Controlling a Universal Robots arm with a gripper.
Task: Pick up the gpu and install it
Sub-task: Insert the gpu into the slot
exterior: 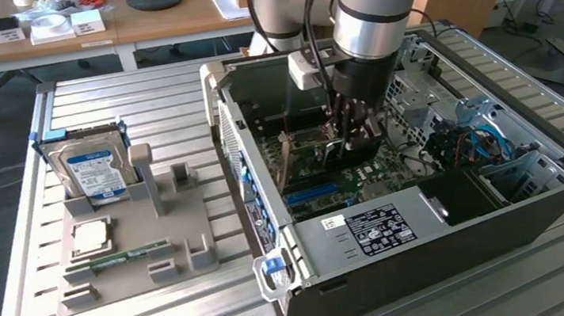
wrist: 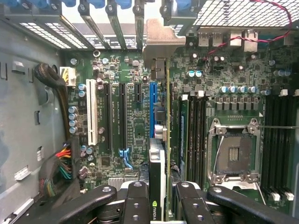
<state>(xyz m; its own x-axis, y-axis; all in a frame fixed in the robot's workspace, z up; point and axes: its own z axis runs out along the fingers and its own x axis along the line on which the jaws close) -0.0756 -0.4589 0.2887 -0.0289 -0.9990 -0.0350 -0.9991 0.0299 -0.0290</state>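
Note:
Inside the open computer case (exterior: 542, 200), my gripper (exterior: 351, 130) hangs over the motherboard (exterior: 369, 173). It is shut on the gpu (wrist: 159, 158), a thin dark card seen edge-on between the two black fingers (wrist: 135, 198). The card's grey metal bracket (wrist: 161, 42) sits against the case's rear slot openings. Its lower edge is away from the blue expansion slot (wrist: 152, 109). The card is not seated in the slot. In the exterior view the gpu (exterior: 338, 150) shows just below the fingertips.
A white slot (wrist: 92, 116) and black slots lie beside the blue one, and the CPU socket (wrist: 233, 156) is on the other side. A cable bundle (wrist: 56, 170) hugs the case wall. Outside the case, a grey fixture (exterior: 177, 218) carries the hard drive (exterior: 92, 168) and memory stick (exterior: 124, 258).

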